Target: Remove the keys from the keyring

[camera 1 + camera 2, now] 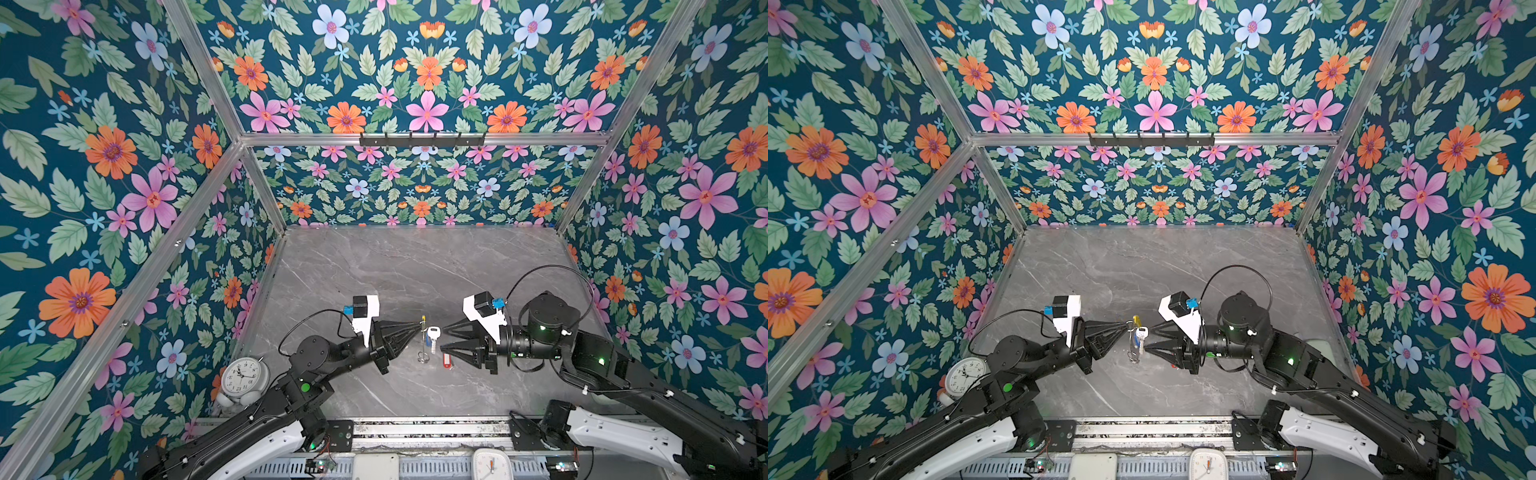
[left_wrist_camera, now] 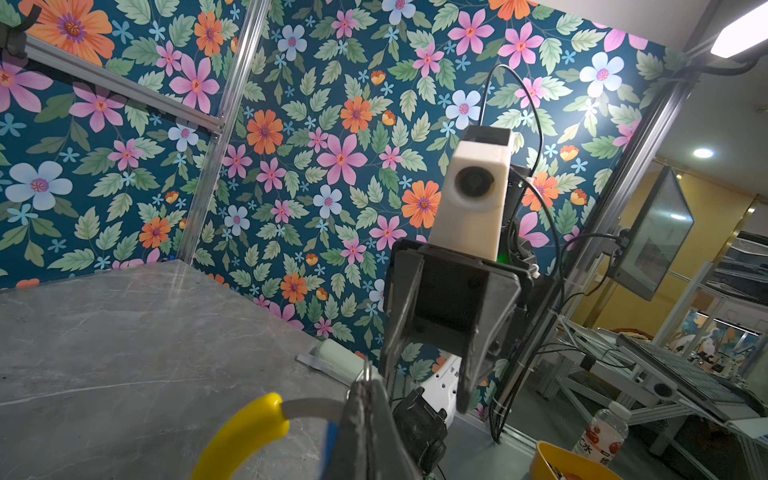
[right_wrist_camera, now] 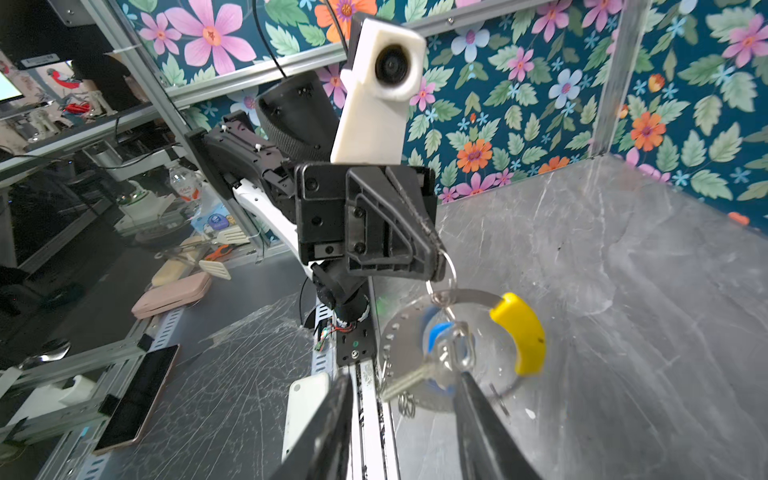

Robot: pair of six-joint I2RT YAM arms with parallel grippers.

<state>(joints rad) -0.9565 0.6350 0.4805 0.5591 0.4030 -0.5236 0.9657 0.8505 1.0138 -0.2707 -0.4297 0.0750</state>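
Right gripper [image 1: 443,339] jaws apart, empty, beside key [image 3: 405,384]; left gripper [image 1: 419,327] clamped on keyring [image 3: 473,297].

The grey marble-patterned tabletop [image 1: 415,270] is carrying a red key tag [image 1: 446,360], which is lying flat near its middle front, while a white alarm clock [image 1: 240,377] is sitting at the near left corner, well apart.

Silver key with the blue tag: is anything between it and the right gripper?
Nothing visible. The silver key with the blue plastic tag hangs on the thin silver hoop, which the shut left gripper holds up. The open right gripper faces it directly.
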